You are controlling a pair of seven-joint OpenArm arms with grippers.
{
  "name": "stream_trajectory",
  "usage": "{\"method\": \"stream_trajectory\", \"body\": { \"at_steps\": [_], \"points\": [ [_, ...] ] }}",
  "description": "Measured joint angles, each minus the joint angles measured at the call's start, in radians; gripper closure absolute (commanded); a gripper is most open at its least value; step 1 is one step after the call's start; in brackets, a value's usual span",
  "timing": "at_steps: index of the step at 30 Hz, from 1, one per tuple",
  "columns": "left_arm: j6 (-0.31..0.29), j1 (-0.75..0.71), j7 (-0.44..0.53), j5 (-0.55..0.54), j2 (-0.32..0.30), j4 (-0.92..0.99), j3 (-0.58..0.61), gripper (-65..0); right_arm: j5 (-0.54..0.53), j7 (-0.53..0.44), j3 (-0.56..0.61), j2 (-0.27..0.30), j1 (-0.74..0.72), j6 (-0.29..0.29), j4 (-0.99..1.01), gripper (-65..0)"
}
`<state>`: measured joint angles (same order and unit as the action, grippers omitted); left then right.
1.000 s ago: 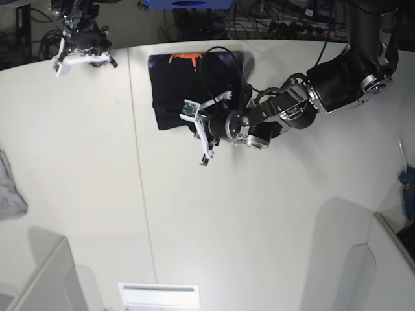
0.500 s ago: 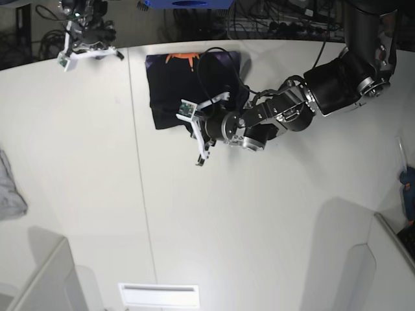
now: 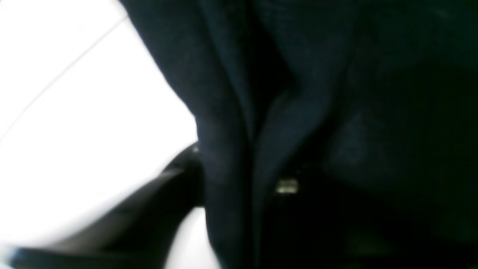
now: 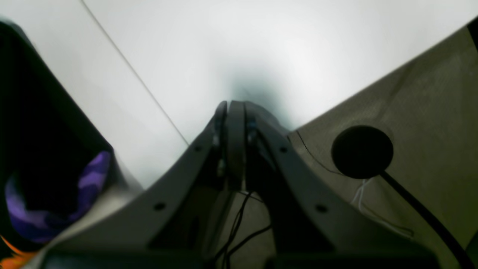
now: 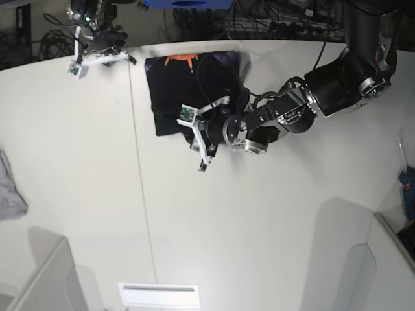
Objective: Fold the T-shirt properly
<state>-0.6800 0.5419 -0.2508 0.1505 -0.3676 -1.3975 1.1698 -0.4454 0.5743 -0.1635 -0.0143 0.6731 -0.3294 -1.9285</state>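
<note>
Black short-sleeved cloth T-shirt (image 5: 188, 91), folded into a block with orange and purple showing, is lying near the far edge of the wide white desk (image 5: 259, 220), cables crowding the dim room behind. The left gripper (image 5: 200, 144) is sitting at its near edge, grip unclear in the blurred wrist view; the right gripper (image 4: 233, 145), clenched empty, is hanging over the desk's far edge, well away from a small grey cloth (image 5: 10, 188) cropped at the side.

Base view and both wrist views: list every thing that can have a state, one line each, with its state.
T-shirt: folded into a compact black block on the table, purple and orange showing at its far edge.
Left gripper: at the T-shirt's near edge, cloth right against its camera; whether it grips cannot be told.
Right gripper: shut, empty, at the table's far corner.
Grey cloth: crumpled at the table edge.
</note>
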Motion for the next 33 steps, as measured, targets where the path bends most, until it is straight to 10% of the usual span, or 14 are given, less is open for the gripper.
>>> {"method": "stream_trajectory", "body": {
  "at_steps": [5, 20, 23, 28, 33],
  "points": [
    [-0.005, -0.005, -0.029, 0.003, -0.001, -0.026, -0.05, -52.0, 0.0, 0.001, 0.0, 0.0, -0.002, 0.0, 0.0, 0.0],
    [-0.028, -0.058, -0.08, -0.058, 0.011, -0.247, -0.376, -51.8, 0.006, 0.002, 0.038, 0.014, -0.02, -0.001, -0.032, 0.0],
    [-0.029, -0.114, -0.275, -0.2, 0.013, -0.329, -0.547, -39.2, 0.002, 0.0, 0.109, 0.06, -0.036, 0.004, -0.058, 0.0],
    [-0.024, -0.23, -0.448, -0.381, -0.014, -0.43, -0.893, 0.0, 0.005, 0.002, 0.193, 0.085, -0.092, 0.003, -0.059, 0.0],
    [-0.024, -0.433, -0.472, -0.407, -0.079, -0.453, -1.184, 0.0, 0.005, 0.005, 0.264, 0.082, -0.075, -0.002, -0.059, 0.0]
  ]
}}
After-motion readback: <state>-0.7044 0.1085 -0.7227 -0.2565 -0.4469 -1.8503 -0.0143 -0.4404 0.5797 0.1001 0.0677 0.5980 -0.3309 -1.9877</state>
